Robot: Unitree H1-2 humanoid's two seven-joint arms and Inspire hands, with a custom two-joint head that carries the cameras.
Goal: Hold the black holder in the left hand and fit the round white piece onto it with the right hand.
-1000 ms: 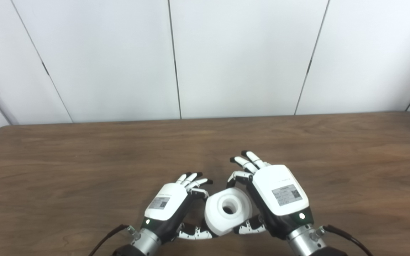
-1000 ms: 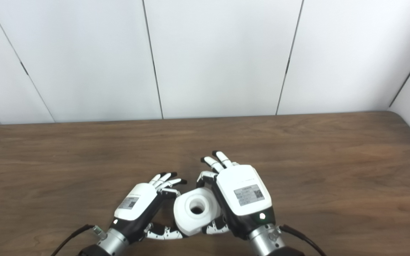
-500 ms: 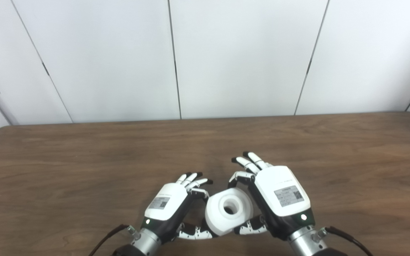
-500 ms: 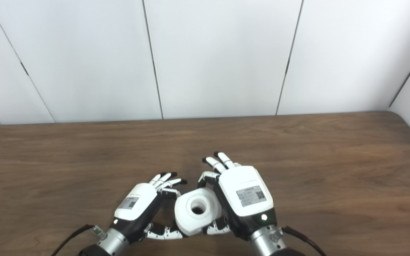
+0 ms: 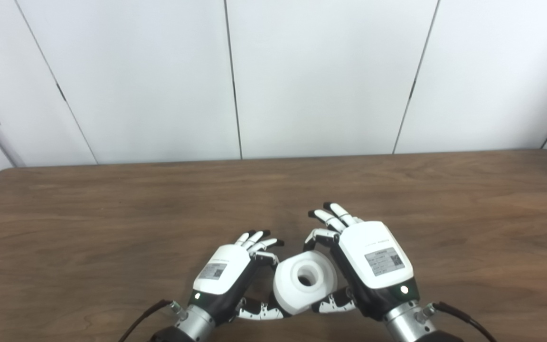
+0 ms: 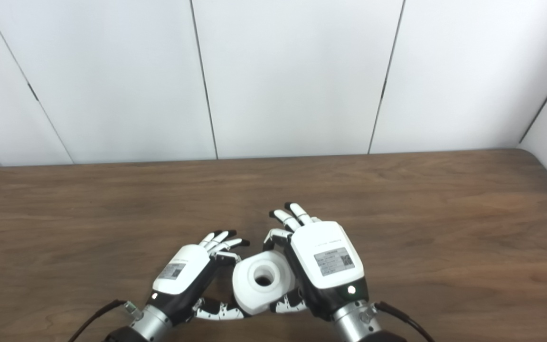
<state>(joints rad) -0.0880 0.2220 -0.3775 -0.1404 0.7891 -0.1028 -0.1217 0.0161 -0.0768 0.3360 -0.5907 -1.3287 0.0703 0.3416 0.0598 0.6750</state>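
The round white piece [image 5: 304,282], a thick ring with a hole in its middle, is sitting low at the near edge of the brown wooden surface [image 5: 112,223], cradled between the two hands. The right hand [image 5: 373,261] is gripping it: its thumb is pressing against the ring's near right side while one curled finger is hooking over the far rim, and its other fingers are stretching forward, clear of the ring. The left hand [image 5: 226,270] is lying just to the ring's left, its thumb reaching under the near left side of the piece and its fingers [image 5: 259,240] fanning out toward the far rim; whether it is gripping anything cannot be told, because the ring and the palm are hiding what lies between them, and no black holder is showing in either view. Dark cables are trailing from both wrists. White wall panels [image 5: 321,76] are standing behind the surface.
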